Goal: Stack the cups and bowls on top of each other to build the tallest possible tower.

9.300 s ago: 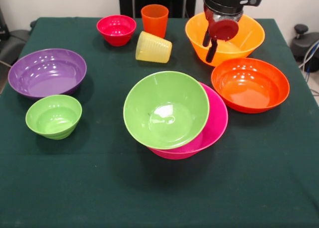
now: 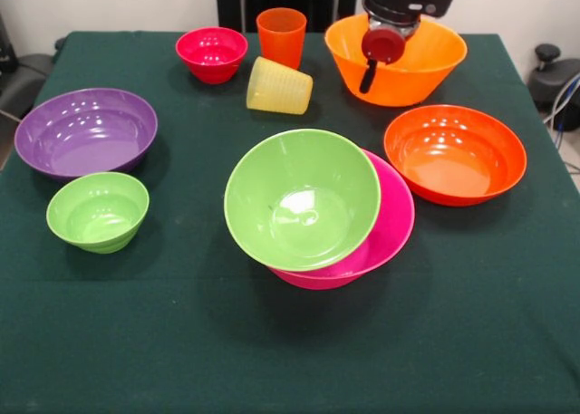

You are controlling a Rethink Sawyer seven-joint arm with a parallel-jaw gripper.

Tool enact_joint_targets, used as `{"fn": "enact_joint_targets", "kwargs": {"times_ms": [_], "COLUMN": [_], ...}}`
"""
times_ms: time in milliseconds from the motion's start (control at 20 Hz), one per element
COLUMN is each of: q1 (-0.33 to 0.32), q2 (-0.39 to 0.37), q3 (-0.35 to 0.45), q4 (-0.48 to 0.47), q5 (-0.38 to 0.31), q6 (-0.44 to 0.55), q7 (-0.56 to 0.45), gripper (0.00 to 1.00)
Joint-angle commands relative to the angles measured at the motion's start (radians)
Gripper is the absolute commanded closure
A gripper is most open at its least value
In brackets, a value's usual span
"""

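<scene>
- In your front view, the gripper (image 2: 370, 70) hangs over the yellow-orange bowl (image 2: 399, 65) at the far right; you cannot tell how it is set.
- The medium green bowl (image 2: 302, 199) sits tilted in the pink bowl (image 2: 391, 228) mid-table.
- The orange-red bowl (image 2: 455, 154) stands right of them; the purple bowl (image 2: 86, 131) and small green bowl (image 2: 98, 211) stand left.
- At the far side you have the red bowl (image 2: 212, 53), the upright orange cup (image 2: 281, 37), and the yellow cup (image 2: 279, 86) on its side.

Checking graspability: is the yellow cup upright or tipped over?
Tipped. The yellow cup lies on its side on the green tablecloth, ribbed wall facing up, beside the upright orange cup.
</scene>
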Motion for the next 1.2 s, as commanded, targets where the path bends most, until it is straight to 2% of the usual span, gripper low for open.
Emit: {"fn": "enact_joint_targets", "kwargs": {"times_ms": [50, 200, 700, 1000, 1200], "q1": [0.100, 0.109, 0.054, -0.022, -0.103], "q2": [-0.039, -0.063, -0.155, -0.148, -0.124], "q3": [-0.161, -0.210, -0.243, -0.243, -0.208], "q4": [-0.139, -0.172, -0.232, -0.298, -0.346], "q5": [-0.084, -0.114, -0.204, -0.264, -0.303], "q6": [0.313, 0.386, 0.509, 0.523, 0.505], "q7": [0.140, 0.141, 0.038, -0.028, -0.084], "gripper": [1.00, 1.00, 1.00, 1.00, 1.00]}}
